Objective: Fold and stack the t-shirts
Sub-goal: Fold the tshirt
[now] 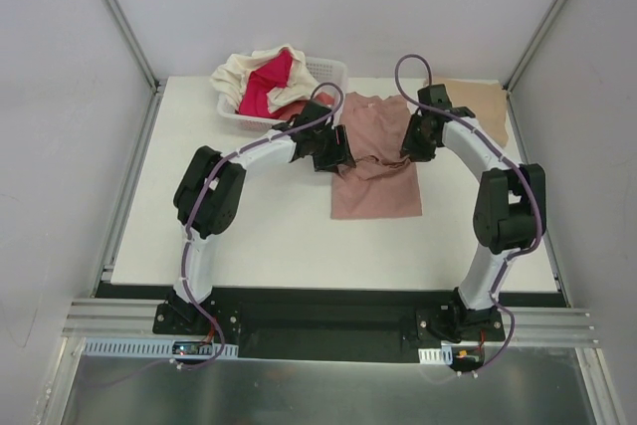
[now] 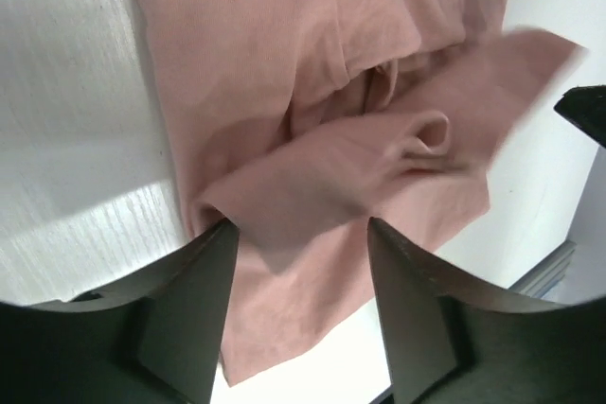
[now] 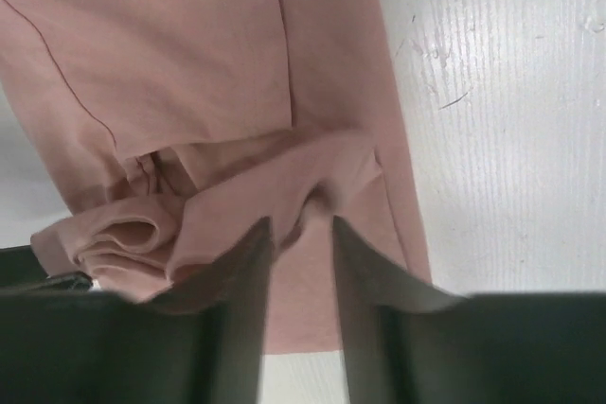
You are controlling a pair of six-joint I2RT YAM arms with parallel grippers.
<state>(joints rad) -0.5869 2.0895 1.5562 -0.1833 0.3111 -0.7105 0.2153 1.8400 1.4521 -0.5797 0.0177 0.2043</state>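
counter centre: dusty-pink t-shirt spread out, loose fold rumpled across its middle | left jaws released, wide apart at its left edge | right jaws released, narrowly parted at its right edge | far right: tan t-shirt lying flat | far left: white lattice basket holding cream t-shirt, magenta t-shirt, coral t-shirt

The spread t-shirt lies on the table. Behind it to the left stands the basket, with a heap of t-shirts in it. Behind it to the right lies another t-shirt. The left gripper is at its left edge and the right gripper at its right.
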